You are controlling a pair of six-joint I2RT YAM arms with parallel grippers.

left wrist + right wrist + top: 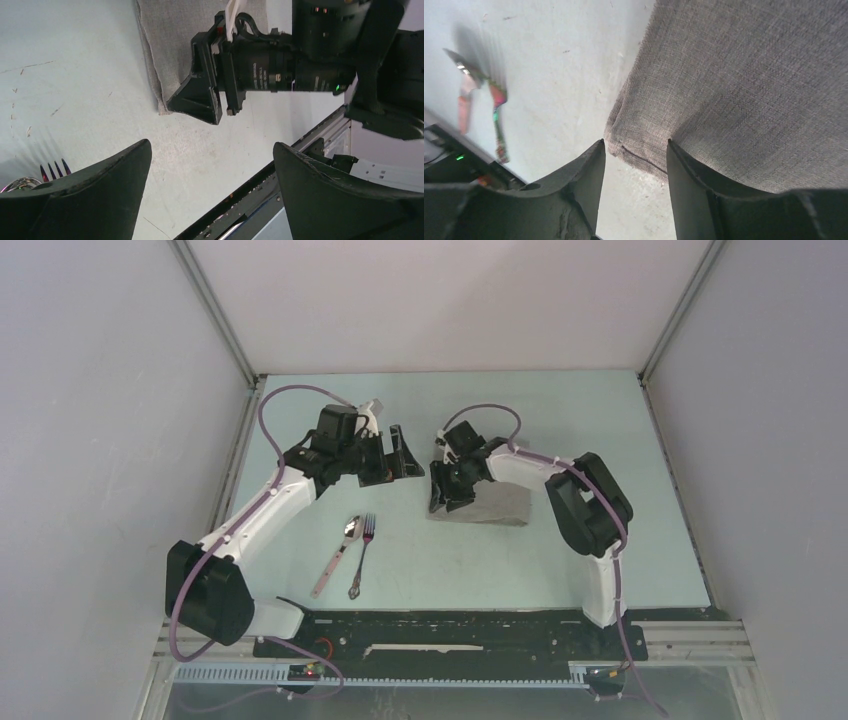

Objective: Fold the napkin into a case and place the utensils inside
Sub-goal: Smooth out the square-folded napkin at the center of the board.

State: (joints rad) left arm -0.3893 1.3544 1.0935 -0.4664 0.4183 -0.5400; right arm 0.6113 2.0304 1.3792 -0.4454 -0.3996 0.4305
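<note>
- Right gripper point(636, 143): dark jaws narrowly parted astride the folded grey woven napkin's point(749, 75) corner.
- Left gripper point(210, 150) (jaws spread wide) hovers left of the napkin.
- Shiny spoon point(338, 552) and fork point(361, 558) lie side by side, well left of it.

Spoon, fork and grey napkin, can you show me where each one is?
spoon point(335, 560): top external view, on its pale handle.
fork point(362, 558): top external view, on its metal handle.
napkin point(497, 508): top external view, on the bare folded cloth.

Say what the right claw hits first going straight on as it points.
Probably the corner of the folded grey woven napkin, lying between the open fingers of the right claw; depth is unclear.
</note>
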